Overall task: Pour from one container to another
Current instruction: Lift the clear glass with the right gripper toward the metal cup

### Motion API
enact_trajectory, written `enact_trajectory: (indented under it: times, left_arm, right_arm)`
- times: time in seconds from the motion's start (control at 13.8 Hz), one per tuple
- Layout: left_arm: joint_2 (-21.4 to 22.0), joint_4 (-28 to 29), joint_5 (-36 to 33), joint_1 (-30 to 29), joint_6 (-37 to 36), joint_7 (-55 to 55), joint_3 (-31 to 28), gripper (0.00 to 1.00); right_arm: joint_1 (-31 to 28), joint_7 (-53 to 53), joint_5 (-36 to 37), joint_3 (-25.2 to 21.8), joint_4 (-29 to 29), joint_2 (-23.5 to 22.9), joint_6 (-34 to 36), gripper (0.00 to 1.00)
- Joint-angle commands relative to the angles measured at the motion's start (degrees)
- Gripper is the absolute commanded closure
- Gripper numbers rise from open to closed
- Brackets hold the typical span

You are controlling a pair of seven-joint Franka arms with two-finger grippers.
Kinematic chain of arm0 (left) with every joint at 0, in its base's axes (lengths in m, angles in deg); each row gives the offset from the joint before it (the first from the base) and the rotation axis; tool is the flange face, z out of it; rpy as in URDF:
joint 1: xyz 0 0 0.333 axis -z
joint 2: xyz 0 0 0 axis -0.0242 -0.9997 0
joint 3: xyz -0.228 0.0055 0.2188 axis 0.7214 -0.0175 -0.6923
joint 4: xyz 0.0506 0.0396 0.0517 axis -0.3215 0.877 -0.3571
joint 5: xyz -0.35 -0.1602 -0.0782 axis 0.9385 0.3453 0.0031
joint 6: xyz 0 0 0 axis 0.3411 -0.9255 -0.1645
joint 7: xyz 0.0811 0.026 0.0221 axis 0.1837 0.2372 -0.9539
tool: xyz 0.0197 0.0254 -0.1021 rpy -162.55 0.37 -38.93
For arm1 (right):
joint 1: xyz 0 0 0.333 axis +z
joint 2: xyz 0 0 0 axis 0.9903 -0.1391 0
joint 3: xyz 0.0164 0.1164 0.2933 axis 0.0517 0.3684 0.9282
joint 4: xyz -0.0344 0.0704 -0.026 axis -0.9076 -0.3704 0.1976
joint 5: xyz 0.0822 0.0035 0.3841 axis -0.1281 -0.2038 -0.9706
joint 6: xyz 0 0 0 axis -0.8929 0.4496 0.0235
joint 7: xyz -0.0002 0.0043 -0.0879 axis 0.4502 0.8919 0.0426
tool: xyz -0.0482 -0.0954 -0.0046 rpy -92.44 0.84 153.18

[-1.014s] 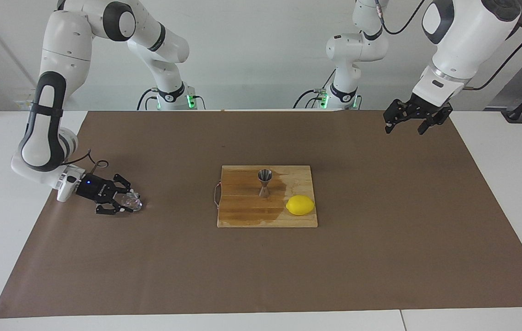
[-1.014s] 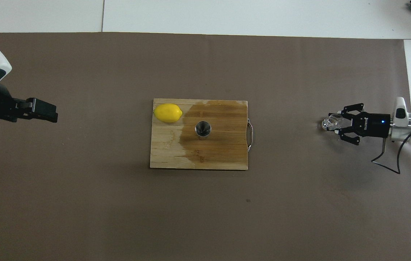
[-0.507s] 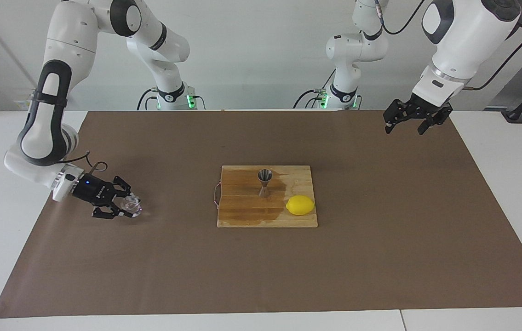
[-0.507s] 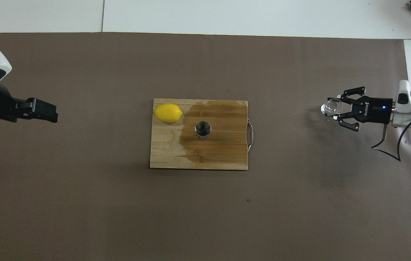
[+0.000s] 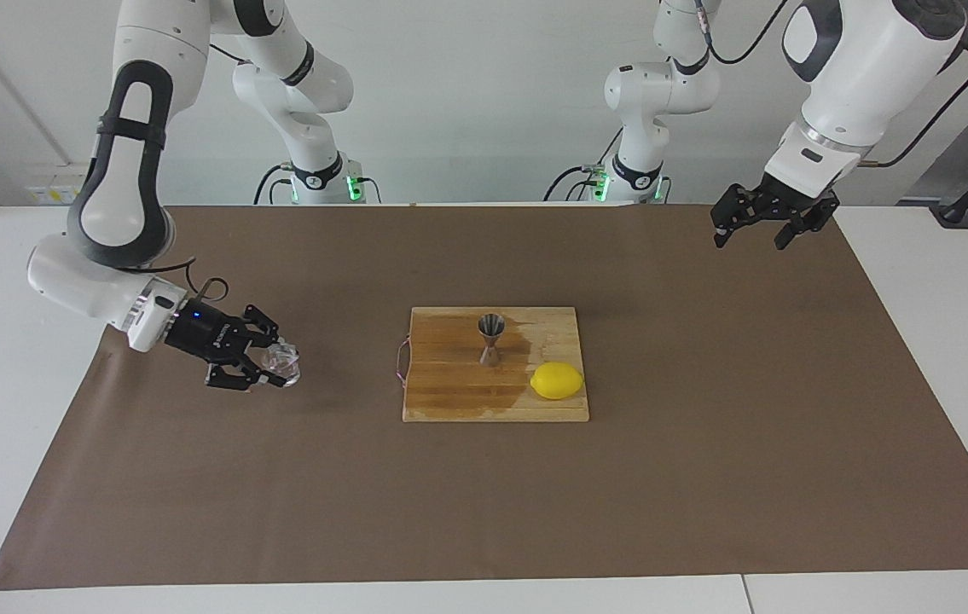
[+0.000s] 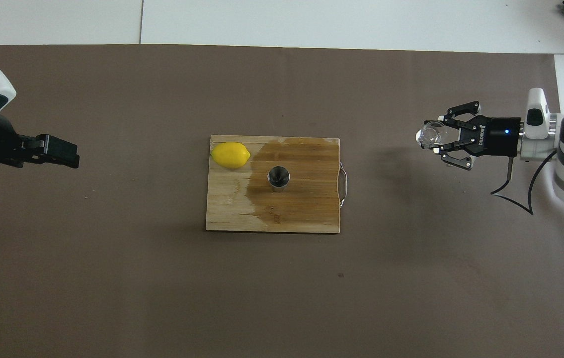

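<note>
Glass cup is gripped by the right gripper, whose fingers are closed on its sides; it is held off the table over the brown mat, toward the right arm's end of the table from the cutting board. In the overhead view the cup is seen at the tips of the gripper, well apart from the board. On the board a steel jigger is stood upright near the middle, and a lemon is laid beside it at a corner. A dark wet patch is spread on the wood around the jigger. The left gripper is held with fingers wide apart and empty, waiting over the mat toward the left arm's end from the board.
</note>
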State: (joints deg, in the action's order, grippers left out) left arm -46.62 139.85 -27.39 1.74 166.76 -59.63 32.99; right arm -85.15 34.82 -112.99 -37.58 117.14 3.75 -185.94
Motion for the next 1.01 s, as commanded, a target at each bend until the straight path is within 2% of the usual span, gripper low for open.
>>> enact_trajectory:
  times: [0.0, 0.43, 0.8, 0.94]
  left_arm:
    - [1.31, 1.16, 0.34, -0.31, -0.26, -0.29, 0.11, 0.0]
    - [1.31, 1.16, 0.34, -0.31, -0.26, -0.29, 0.11, 0.0]
    - [1.31, 1.16, 0.34, -0.31, -0.35, -0.29, 0.11, 0.0]
    - [1.31, 1.16, 0.34, -0.31, -0.26, -0.29, 0.11, 0.0]
  right_arm:
    - [4.79, -3.97, -0.47, 0.23, 1.75, 2.36, -4.81, 1.0]
    - [17.19, -15.22, -0.56, 0.32, 3.76, 3.33, -16.4, 1.0]
    - [23.96, -19.97, -0.56, 0.23, 5.35, 4.2, -19.05, 1.0]
    - [24.59, -22.61, 1.28, 0.05, 6.23, 5.17, -19.06, 1.0]
